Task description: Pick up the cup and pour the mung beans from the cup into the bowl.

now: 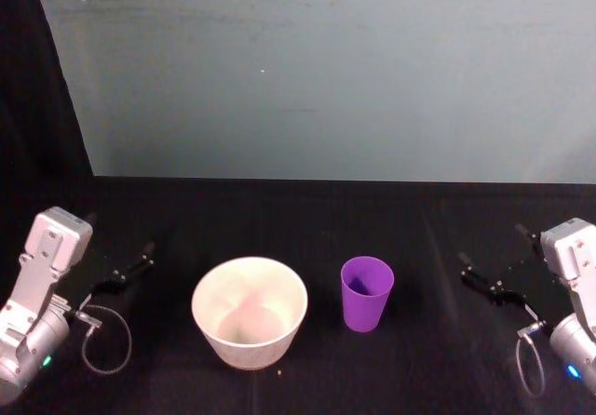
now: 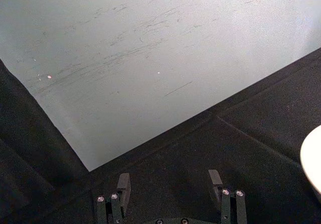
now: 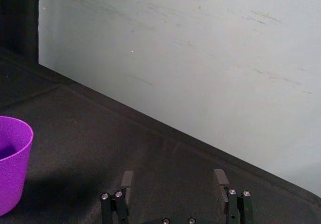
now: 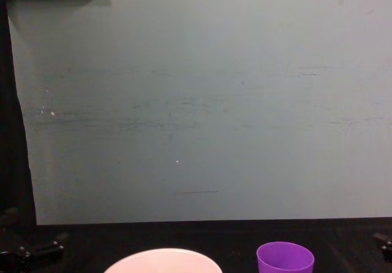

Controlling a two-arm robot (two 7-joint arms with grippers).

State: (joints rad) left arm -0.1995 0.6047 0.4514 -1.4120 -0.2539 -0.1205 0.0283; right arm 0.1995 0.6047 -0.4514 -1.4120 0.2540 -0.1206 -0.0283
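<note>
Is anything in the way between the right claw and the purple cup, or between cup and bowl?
Nothing visible. Bare black table separates the open right gripper from the cup, and the cup stands apart from the bowl, with only a bare gap between.

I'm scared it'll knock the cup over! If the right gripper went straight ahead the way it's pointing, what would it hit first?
Probably the black table near the pale wall, or the wall itself; depth is unclear. The right gripper points wide of the cup.
</note>
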